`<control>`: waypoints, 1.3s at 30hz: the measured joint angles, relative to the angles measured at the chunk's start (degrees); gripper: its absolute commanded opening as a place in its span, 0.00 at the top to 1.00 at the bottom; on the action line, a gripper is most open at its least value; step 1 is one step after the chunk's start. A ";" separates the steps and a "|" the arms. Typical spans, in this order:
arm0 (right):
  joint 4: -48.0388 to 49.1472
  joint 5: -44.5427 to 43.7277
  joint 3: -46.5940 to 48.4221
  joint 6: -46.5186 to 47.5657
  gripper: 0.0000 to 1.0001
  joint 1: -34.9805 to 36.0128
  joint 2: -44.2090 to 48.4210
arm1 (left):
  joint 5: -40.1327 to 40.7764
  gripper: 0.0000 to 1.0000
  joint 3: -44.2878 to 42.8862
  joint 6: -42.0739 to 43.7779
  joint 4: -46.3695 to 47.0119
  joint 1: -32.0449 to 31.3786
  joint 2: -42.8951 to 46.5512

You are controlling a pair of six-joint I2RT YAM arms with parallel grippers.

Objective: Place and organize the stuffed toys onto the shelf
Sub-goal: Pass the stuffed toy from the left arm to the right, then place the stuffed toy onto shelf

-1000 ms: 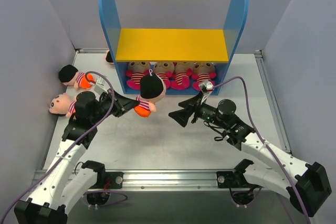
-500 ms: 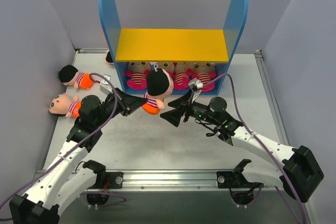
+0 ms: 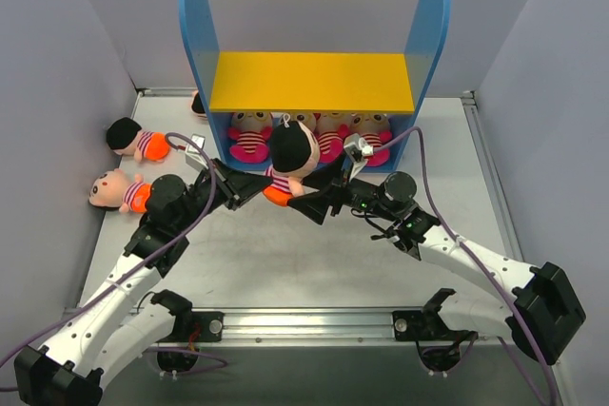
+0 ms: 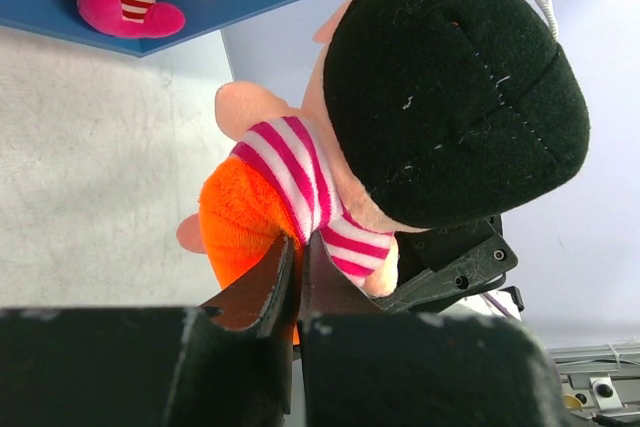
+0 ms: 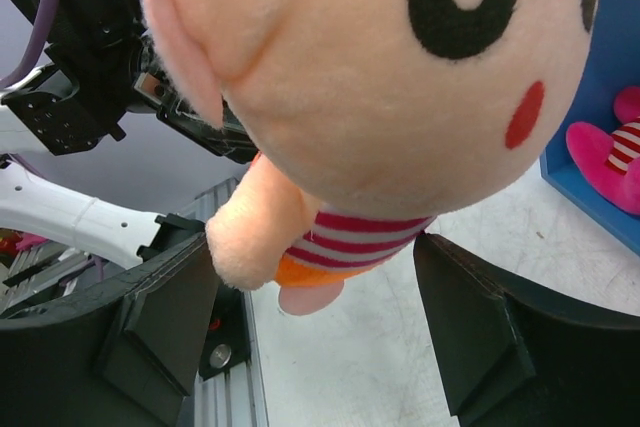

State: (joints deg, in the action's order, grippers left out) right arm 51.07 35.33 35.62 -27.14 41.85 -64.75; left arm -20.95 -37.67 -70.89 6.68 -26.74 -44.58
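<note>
Left jaws pinching orange bottom of stuffed toy (image 4: pixel 440 97), right jaws spread flanking it

Bright even light, soft shadows, rt wrist cam's toy (image 5: pixel 380 77) slightly blurry

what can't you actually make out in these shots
- Top view: a toy behind the shelf's left panel is mostly hidden by it.
- Top view: the yellow board covers the tops of the row of toys beneath it.
- Right wrist: the held toy has its head cut by the top edge; whether the right fingers touch it is unclear.
</note>
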 measured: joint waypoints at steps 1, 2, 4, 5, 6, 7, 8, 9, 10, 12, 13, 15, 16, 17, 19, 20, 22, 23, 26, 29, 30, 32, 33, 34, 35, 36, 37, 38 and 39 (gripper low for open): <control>0.28 0.07 0.00 -0.07 0.27 0.00 -0.20 | 0.00 0.97 0.09 0.00 0.07 -0.17 -0.11; 0.57 0.09 0.02 -0.15 0.29 0.13 -0.44 | 0.00 0.97 0.17 0.00 0.13 -0.22 -0.17; 0.76 0.09 0.04 -0.13 0.39 0.28 -0.90 | 0.00 0.97 0.50 -0.04 0.26 -0.28 -0.28; 0.85 0.09 0.07 -0.20 0.43 0.26 -1.14 | 0.00 0.96 0.68 -0.07 0.26 -0.28 -0.28; 0.94 0.09 0.07 -0.15 0.47 0.26 -1.36 | 0.00 0.93 0.72 -0.07 0.24 -0.28 -0.31; 0.96 0.07 0.07 -0.13 0.57 0.26 -1.53 | 0.00 0.92 0.72 -0.04 0.26 -0.28 -0.31; 0.94 0.07 0.07 0.00 0.63 0.26 -1.66 | 0.02 0.91 0.72 0.00 0.24 -0.28 -0.31; 0.92 0.04 0.07 0.02 0.72 0.28 -1.68 | 0.07 0.87 0.72 0.11 0.20 -0.28 -0.28; 0.94 0.02 0.07 0.20 0.77 0.28 -1.68 | 0.15 0.85 0.72 0.28 0.11 -0.28 -0.28; 0.81 0.02 0.11 0.26 0.87 0.33 -1.68 | 0.42 0.81 0.72 0.98 -0.35 -0.28 -0.26; 0.55 0.00 0.15 0.35 0.96 0.33 -1.68 | 0.63 0.77 0.72 1.33 -0.61 -0.28 -0.26; 0.00 -0.07 0.22 0.76 1.00 0.46 -1.66 | 1.11 0.72 0.68 2.45 -1.57 -0.28 -0.20; -0.57 -0.15 0.26 0.85 1.00 0.57 -1.64 | 1.38 0.66 0.63 3.21 -2.19 -0.28 -0.13; -1.36 -0.20 0.37 1.16 1.00 0.66 -1.55 | 1.66 0.62 0.50 4.02 -3.08 -0.28 -0.07; -3.76 -0.52 0.83 1.95 1.00 0.74 -1.14 | 2.40 0.57 -0.02 5.77 -5.03 -0.28 0.11; -5.29 -0.79 1.29 2.43 1.00 0.85 -0.83 | 2.99 0.52 -0.50 6.75 -6.45 -0.31 0.22; -9.03 -1.46 2.43 3.96 1.00 1.05 0.20 | 4.26 0.47 -1.84 9.18 -9.40 -0.33 0.61; -11.52 -1.97 3.32 4.94 1.00 1.09 0.94 | 5.05 0.43 -2.73 10.56 -11.06 -0.35 0.83; -18.56 -4.24 6.58 8.20 1.00 1.33 2.93 | 7.87 0.37 -5.77 15.37 -16.09 -0.33 1.60; -26.86 -7.76 11.76 12.09 1.00 1.33 4.15 | 11.39 0.31 -9.01 20.72 -21.31 -0.33 2.73; -30.16 -9.29 14.01 13.22 1.00 1.36 4.26 | 12.63 0.29 -9.99 22.53 -23.02 -0.33 3.23; -35.89 -13.09 18.51 15.50 1.00 1.36 4.26 | 15.65 0.28 -11.47 25.94 -26.12 -0.33 4.57; -39.74 -15.76 21.59 16.76 1.00 1.36 4.17 | 17.46 0.28 -12.15 28.02 -28.17 -0.33 5.44; -42.49 -17.97 24.00 17.62 1.00 1.33 4.04 | 19.02 0.28 -12.52 29.66 -29.55 -0.33 6.14; -45.83 -20.24 26.84 18.45 1.00 1.33 3.78 | 20.68 0.28 -12.81 31.36 -31.10 -0.33 6.88; -48.96 -22.58 29.90 19.19 1.00 1.33 3.26 | 22.18 0.27 -12.98 32.92 -32.50 -0.33 7.52; -51.47 -25.16 32.85 19.87 1.00 1.33 2.58 | 23.61 0.27 -13.05 34.36 -33.81 -0.33 8.17; -53.77 -27.65 35.65 20.37 1.00 1.33 1.84 | 24.92 0.27 -13.07 35.71 -35.06 -0.33 8.72; -56.17 -30.14 38.45 20.90 1.00 1.33 0.96 | 26.18 0.26 -13.07 37.03 -36.37 -0.33 9.14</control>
State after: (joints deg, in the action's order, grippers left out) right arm -5.10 5.19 74.06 -6.24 43.18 -63.79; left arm 5.23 -50.74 -33.87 -29.69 -27.07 -35.44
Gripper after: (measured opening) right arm 0.090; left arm 0.727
